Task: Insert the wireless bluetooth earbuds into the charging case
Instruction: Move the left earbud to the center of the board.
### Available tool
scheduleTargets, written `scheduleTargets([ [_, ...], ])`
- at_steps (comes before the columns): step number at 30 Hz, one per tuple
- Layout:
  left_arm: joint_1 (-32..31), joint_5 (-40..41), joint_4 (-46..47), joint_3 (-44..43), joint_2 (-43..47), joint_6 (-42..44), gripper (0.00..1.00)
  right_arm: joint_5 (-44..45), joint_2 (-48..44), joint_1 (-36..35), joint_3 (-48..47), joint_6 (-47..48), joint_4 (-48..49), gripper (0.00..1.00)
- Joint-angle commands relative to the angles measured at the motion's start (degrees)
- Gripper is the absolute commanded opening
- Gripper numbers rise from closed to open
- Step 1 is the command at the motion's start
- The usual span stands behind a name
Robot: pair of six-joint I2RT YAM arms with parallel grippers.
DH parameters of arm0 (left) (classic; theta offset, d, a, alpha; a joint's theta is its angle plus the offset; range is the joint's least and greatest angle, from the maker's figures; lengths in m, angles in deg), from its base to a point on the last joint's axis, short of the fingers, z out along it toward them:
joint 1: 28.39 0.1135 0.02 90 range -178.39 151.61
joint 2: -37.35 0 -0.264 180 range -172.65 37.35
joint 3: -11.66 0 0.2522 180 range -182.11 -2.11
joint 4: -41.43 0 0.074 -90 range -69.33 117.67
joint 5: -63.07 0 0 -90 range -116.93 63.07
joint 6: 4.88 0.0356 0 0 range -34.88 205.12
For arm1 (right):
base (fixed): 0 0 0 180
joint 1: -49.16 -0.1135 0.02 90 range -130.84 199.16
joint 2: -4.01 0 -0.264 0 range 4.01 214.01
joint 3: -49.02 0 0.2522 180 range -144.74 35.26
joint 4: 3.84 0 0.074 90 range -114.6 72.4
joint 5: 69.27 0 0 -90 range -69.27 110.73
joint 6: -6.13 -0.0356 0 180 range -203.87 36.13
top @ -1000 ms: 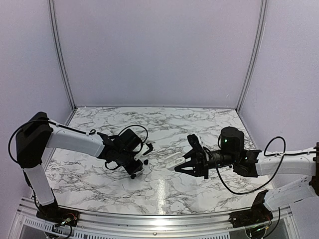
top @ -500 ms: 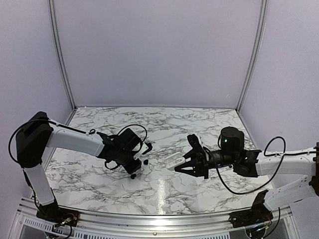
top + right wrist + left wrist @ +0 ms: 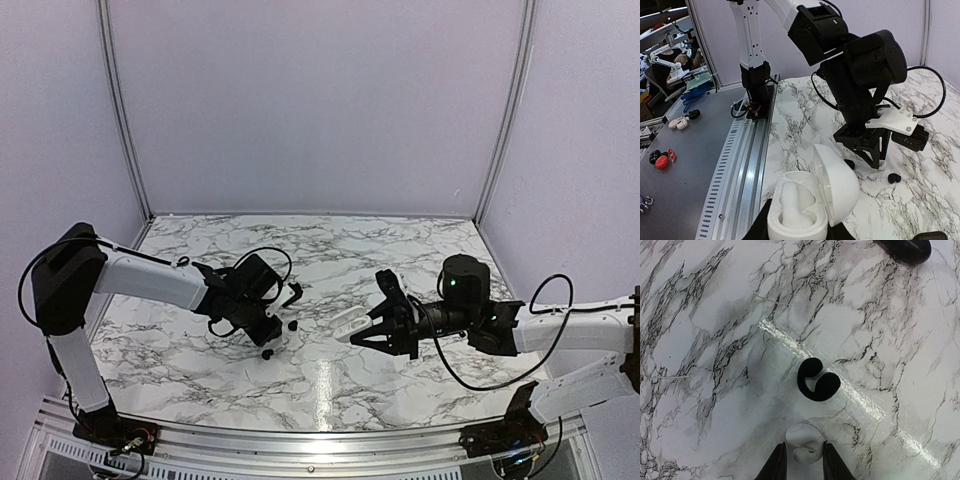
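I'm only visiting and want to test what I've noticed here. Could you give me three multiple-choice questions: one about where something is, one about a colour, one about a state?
1. Where is the white case?
A. In the left hand
B. In the right hand
C. In neither hand

2. What colour is the earbud between the left hand's fingertips?
A. Black
B. Red
C. White

3. How is the case's lid?
A. Open
B. Shut
C. Taken off

Answers:
1 B: the right wrist view shows the case sitting between that hand's own fingers.
2 C: the earbud is plainly white against the grey-veined marble.
3 A: the lid stands hinged up, leaving the inside of the case in view.
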Motion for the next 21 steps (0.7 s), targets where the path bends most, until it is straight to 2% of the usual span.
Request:
scheduleTargets([
  [1, 0.94, -0.93, -1.35, -0.55, -1.94, 0.65, 0.28, 0.64, -0.45, -0.44, -0.95, 0.47, -0.59, 0.0],
  [11, 1.11, -0.26, -1.3, -0.46, -1.54, 0.26, 0.31, 0.4, -0.37, -0.44, -0.72, 0.17, -0.15, 0.0],
  [21, 0.97, -1.17, -1.0, 0.62, 4.82, 0.01, 0.39, 0.3, -0.62, -0.39, -0.61, 0.07, -0.05, 0.0],
])
